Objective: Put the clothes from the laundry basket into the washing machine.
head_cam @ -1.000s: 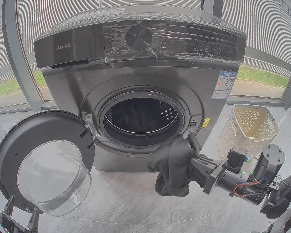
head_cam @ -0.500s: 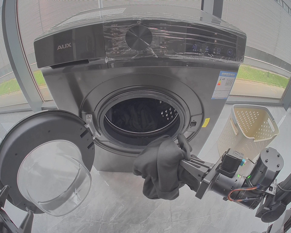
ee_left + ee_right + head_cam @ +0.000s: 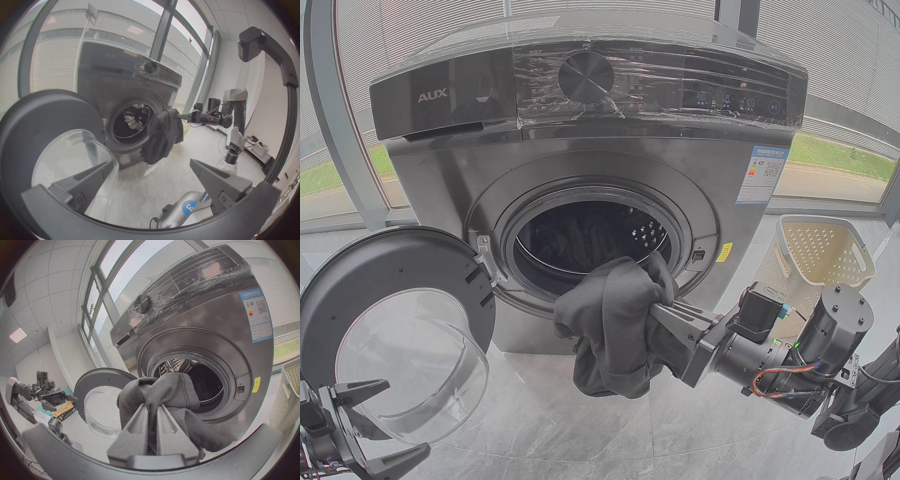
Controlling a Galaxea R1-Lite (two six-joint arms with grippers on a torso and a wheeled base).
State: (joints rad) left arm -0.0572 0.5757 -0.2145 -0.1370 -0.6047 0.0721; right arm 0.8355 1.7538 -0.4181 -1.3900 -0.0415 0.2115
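Pale grey floor tiles (image 3: 550,419) run to tall windows. The washing machine (image 3: 456,181) stands with its door (image 3: 394,269) swung wide. The right gripper (image 3: 152,415) is clamped on a dark grey garment (image 3: 612,312) that hangs just before the drum mouth (image 3: 594,244). The cream laundry basket (image 3: 819,256) stands beside the machine. The left gripper (image 3: 378,425) hovers low by the door, fingers apart.

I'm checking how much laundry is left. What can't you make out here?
The laundry basket: in the head view its near rim and the right arm hide its bottom, and the right wrist view's edge cuts it off, so leftover clothes cannot be told.
Inside the washing machine: too dark to count items; the dark garment hides the lower rim in the head view.
The garment's type: bunched around the right gripper.
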